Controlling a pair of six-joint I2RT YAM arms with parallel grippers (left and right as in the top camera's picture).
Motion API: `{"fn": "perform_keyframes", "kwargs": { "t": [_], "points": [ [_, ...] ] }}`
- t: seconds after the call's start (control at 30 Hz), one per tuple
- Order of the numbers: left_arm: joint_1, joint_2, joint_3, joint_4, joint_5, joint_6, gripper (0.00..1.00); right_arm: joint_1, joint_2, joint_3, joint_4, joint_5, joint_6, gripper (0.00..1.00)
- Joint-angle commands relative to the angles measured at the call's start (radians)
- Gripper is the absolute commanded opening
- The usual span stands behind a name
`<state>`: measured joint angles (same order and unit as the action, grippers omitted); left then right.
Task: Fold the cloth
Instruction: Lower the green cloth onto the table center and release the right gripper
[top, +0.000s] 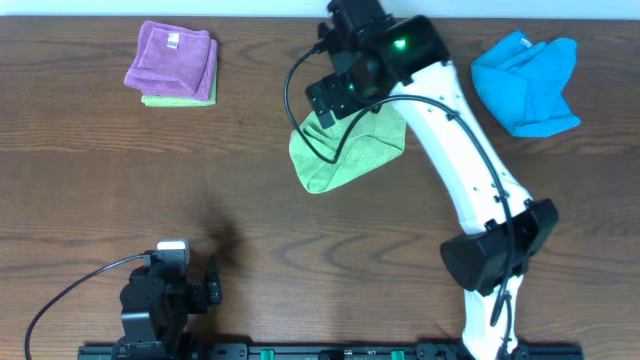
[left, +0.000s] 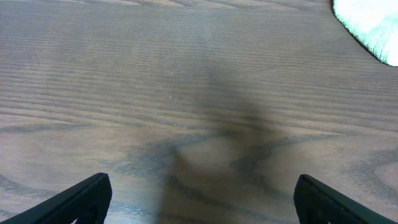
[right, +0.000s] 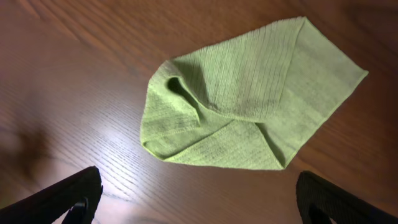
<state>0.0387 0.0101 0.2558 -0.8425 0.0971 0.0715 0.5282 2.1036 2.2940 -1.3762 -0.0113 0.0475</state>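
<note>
The right gripper (right: 196, 177) hangs directly above the desk (right: 74, 93), its two dark fingers (right: 78, 196) spread wide with nothing between them. Just beyond lies the cloth (right: 236, 106), flat on the wood and free of any grip. One part is turned over onto the rest, leaving a lopsided, pointed shape with a raised pucker near its left side. I judge the fold begun but rough: the edges do not line up, the pucker wants smoothing, and at least one more neat fold is left.

The left gripper (left: 202, 186) is also wide open and empty, low over bare desk well short of the cloth, whose pale edge just shows at the far corner of its view.

Bare desk lies on the cloth's left and near sides. A blue cloth (top: 525, 82) sits to its right, and a purple cloth (top: 172, 55) well apart at far left.
</note>
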Motion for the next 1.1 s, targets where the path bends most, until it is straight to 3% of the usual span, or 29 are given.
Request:
{"fn": "perform_keyframes", "kwargs": {
  "t": [0.0,0.23,0.33,0.53,0.6,0.7,0.8,1.07],
  "points": [
    [0.005,-0.006,-0.013,-0.054,-0.003,-0.001,0.95,0.021,-0.007,0.0,0.003,0.072,0.035,0.99],
    [0.005,-0.006,-0.013,-0.054,-0.003,-0.001,0.95,-0.009,-0.007,-0.014,-0.037,0.104,0.185,0.99],
    [0.005,-0.006,-0.013,-0.054,-0.003,-0.001,0.95,-0.023,-0.008,-0.068,-0.01,0.105,0.185,0.99],
    [0.005,-0.006,-0.013,-0.054,-0.003,-0.001,0.95,-0.024,-0.041,-0.268,0.072,0.061,0.026,0.99],
    [0.005,-0.006,-0.013,-0.054,-0.003,-0.001,0.95,-0.038,-0.076,-0.362,0.138,0.01,-0.101,0.99],
    [0.005,-0.006,-0.013,-0.054,-0.003,-0.001,0.95,-0.099,-0.115,-0.509,0.228,-0.162,-0.408,0.99],
    [0.005,-0.006,-0.013,-0.054,-0.003,-0.001,0.95,-0.162,-0.107,-0.589,0.282,-0.224,-0.536,0.99],
    [0.005,-0.006,-0.013,-0.054,-0.003,-0.001,0.95,-0.264,-0.025,-0.643,0.515,-0.278,-0.589,0.99]
  ]
}}
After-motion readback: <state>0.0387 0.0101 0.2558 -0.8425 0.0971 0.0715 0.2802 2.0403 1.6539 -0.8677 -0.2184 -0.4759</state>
